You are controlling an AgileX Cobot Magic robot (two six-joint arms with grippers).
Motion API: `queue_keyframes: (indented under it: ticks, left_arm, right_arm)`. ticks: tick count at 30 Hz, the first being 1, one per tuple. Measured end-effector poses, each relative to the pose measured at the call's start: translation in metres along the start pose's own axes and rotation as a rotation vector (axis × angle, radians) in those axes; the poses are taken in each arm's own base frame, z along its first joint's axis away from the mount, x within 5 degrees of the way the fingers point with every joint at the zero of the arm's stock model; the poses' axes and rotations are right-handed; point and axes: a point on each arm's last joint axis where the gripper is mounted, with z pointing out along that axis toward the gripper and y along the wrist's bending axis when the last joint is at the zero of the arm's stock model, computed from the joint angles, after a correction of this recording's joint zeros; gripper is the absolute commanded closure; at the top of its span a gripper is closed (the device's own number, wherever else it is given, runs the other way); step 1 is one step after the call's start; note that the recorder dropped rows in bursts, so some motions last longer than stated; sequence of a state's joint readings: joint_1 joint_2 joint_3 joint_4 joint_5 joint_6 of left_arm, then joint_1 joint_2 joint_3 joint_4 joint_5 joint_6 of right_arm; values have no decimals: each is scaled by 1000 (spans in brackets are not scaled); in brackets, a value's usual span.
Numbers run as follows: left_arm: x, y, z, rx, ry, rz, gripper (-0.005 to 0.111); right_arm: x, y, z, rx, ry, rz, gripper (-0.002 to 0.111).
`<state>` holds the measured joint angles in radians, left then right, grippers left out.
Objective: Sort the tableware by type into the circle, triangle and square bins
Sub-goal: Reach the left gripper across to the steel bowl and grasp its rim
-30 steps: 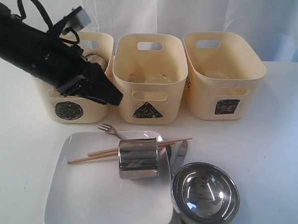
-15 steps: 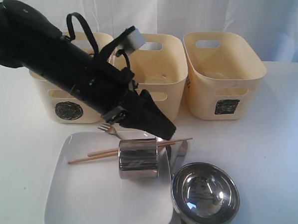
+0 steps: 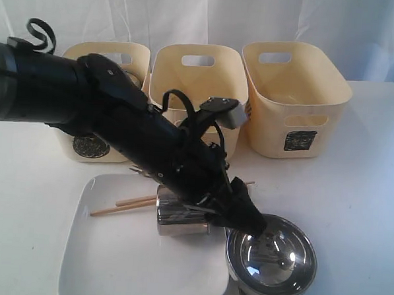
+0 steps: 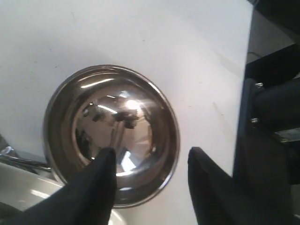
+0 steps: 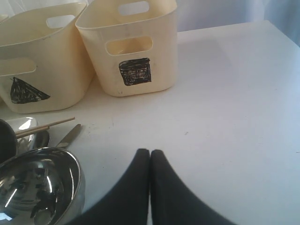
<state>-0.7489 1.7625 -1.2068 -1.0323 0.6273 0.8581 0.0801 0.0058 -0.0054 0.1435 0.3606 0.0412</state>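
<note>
The left arm (image 3: 118, 130) is slanting down over the counter (image 3: 366, 196) to the steel bowl (image 3: 274, 257), and its jaws are standing wide open and gripping nothing. In the left wrist view they are straddling the bowl's (image 4: 112, 136) rim, one over the shiny inside and the other outside it, over bare counter. I cannot tell whether either is touching the metal.

The right arm's jaws are pressing shut on nothing, hanging over bare counter near the bowl (image 5: 37, 183).

The bowl is sitting upright and empty. A steel mug (image 3: 180, 216) is lying on its side just left of the bowl, half hidden by the arm, on the white plate (image 3: 138, 257), whose corner is reaching the bowl's left rim. The chopsticks (image 3: 124, 206) are lying across that plate, farther left of the bowl than the mug. A knife (image 5: 70, 136) is lying on the counter just behind the bowl.

The square bin (image 3: 292, 93) is standing straight behind the bowl, the triangle bin (image 3: 201, 68) behind and to the bowl's left, and the circle bin (image 3: 132, 55) farther left again.
</note>
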Motion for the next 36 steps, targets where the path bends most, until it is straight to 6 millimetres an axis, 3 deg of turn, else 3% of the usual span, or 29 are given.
queue_keyframes:
  ticks: [9, 23, 25, 30, 36]
  left_arm:
    - [4, 23, 28, -152, 31, 64, 55]
    - [4, 46, 49, -215, 55, 92, 56]
    - [4, 46, 49, -210, 58, 91, 65]
    - [5, 48, 52, -205, 68, 87, 103]
    - [7, 47, 54, -188, 82, 81, 107]
  right_arm:
    - [0, 0, 0, 0, 0, 0, 108]
    - [0, 0, 0, 0, 0, 0, 108]
    - [0, 0, 0, 0, 0, 0, 108]
    - [0, 0, 0, 0, 0, 0, 108]
    - [0, 0, 0, 0, 0, 0, 108]
